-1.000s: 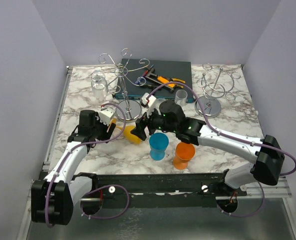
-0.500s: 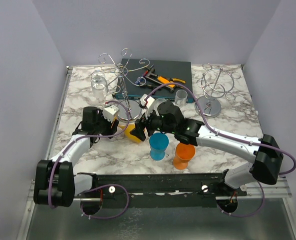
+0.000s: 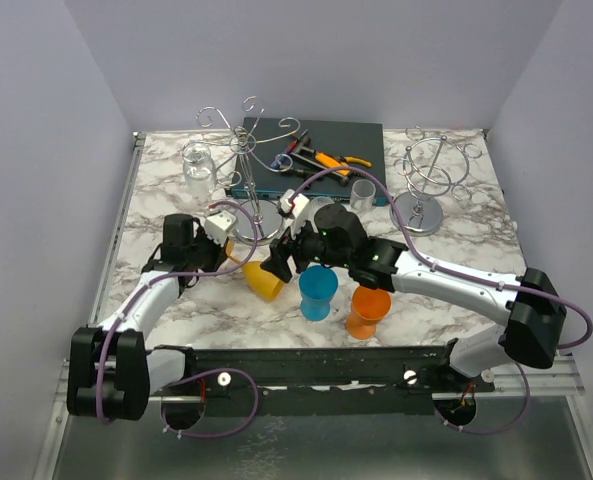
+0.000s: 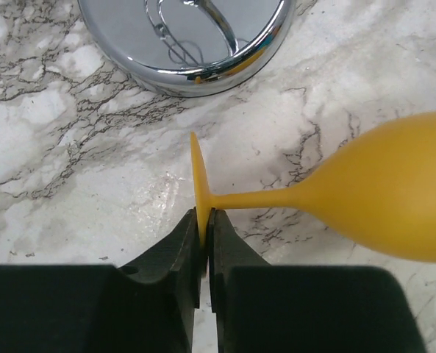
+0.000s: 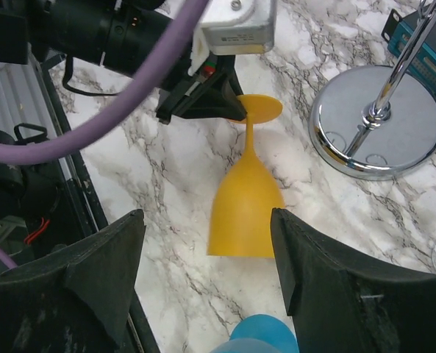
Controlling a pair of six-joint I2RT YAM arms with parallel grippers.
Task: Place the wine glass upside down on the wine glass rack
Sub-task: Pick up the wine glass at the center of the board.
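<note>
The yellow wine glass (image 3: 264, 280) lies on its side on the marble, its bowl (image 5: 247, 209) pointing toward the near edge and its foot (image 4: 198, 184) toward the rack. My left gripper (image 4: 204, 228) is shut on the rim of that foot, as the right wrist view also shows from above (image 5: 225, 103). My right gripper (image 5: 206, 220) hovers open over the bowl, a finger on each side without touching it. The wine glass rack (image 3: 251, 150), chrome wire with curled arms, stands just behind on a round base (image 4: 188, 37).
A blue cup (image 3: 318, 292) and an orange cup (image 3: 368, 310) stand right of the yellow glass near the front. A clear glass (image 3: 198, 168) is at the back left. A teal box (image 3: 316, 160) with tools and a second chrome rack (image 3: 426, 180) sit behind.
My left gripper has shut on the glass's foot. The right gripper has hardly moved over the bowl, which now shows more and points toward the near edge.
</note>
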